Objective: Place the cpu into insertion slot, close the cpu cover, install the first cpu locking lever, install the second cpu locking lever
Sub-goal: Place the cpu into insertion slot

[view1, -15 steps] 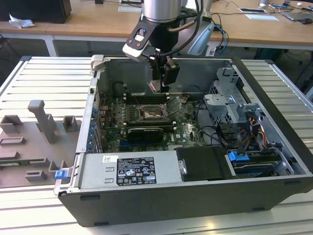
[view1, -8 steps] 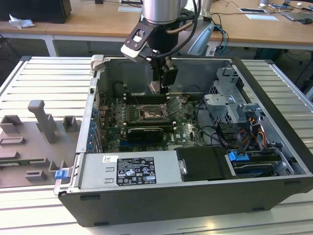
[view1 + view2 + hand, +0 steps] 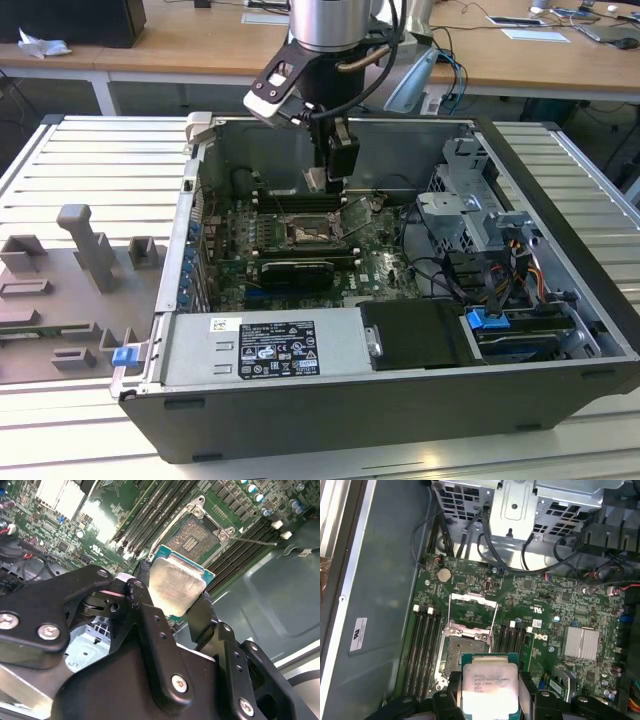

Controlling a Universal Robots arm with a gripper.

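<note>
Gripper [image 3: 174, 594] is clamped on the cpu [image 3: 176, 582]. One black finger [image 3: 141, 597] sits on each of two opposite edges, jaws only chip-width apart. Chip is held flat, pale lid toward both wrist cameras, with green substrate edge showing round it. It's in the air over the board, not seated: both wrist views show the bare socket [image 3: 461, 655] past its edge, contacts exposed.

First wrist view: cpu cover [image 3: 472, 599] stands open off the socket, with thin lever wires along both its sides. Also shows memory slots [image 3: 422, 645] on either side of the socket, a coin cell [image 3: 443, 573] and a finned heatsink [image 3: 580, 642].

Second wrist view: one locking lever [image 3: 250, 541] sticks out from a socket corner, over the memory slots.

Exterior view: arm drops from top centre into the open tower case [image 3: 400, 420], gripper in the upper centre of frame, above the socket. The pale fleck at the fingertips is probably the chip, can't confirm. Black card [image 3: 295, 270] lies just below the socket in frame, power supply [image 3: 265, 350] at lower centre, grey fixture block [image 3: 80, 260] on the exterior view's left.
</note>
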